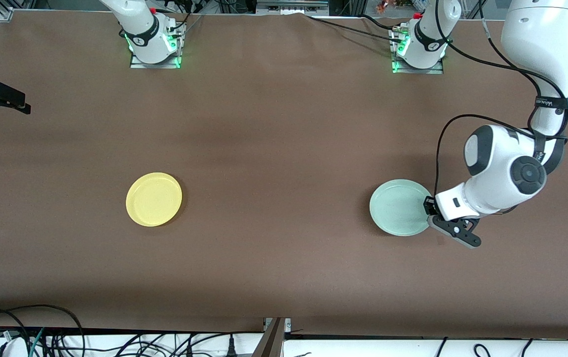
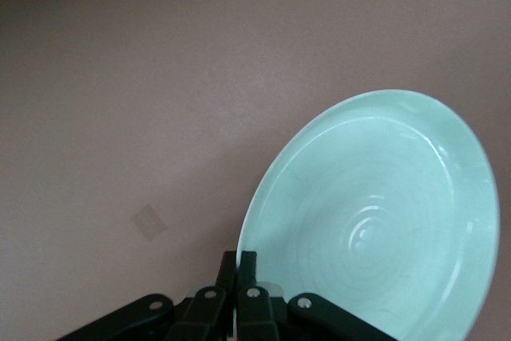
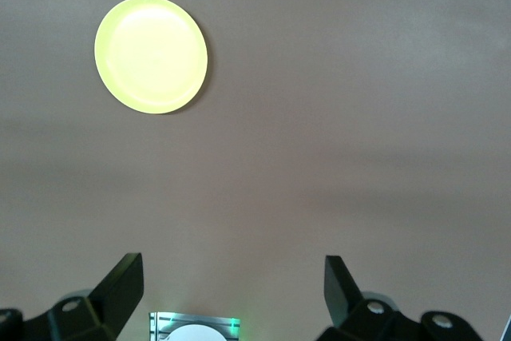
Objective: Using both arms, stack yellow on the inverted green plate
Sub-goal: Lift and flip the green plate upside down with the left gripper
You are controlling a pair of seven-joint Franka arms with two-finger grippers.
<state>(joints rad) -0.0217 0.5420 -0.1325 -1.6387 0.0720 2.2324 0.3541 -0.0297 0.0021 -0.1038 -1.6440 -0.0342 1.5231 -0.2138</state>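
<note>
Because the green plate [image 2: 375,229] must be inverted first, the left gripper [image 1: 431,214] has its jaws pinched shut on that smooth, shallow mint disc's thin rim, while the right gripper [image 3: 233,293], waiting, jaws wide open, hangs well apart from the glossy yellow plate [image 1: 153,199] on the matte brown counter [image 1: 284,124].

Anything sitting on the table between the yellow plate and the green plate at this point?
No. In the front view only bare brown tablecloth separates the round bright yellow plate from the round pale green plate, whose rim the left gripper pinches.
</note>
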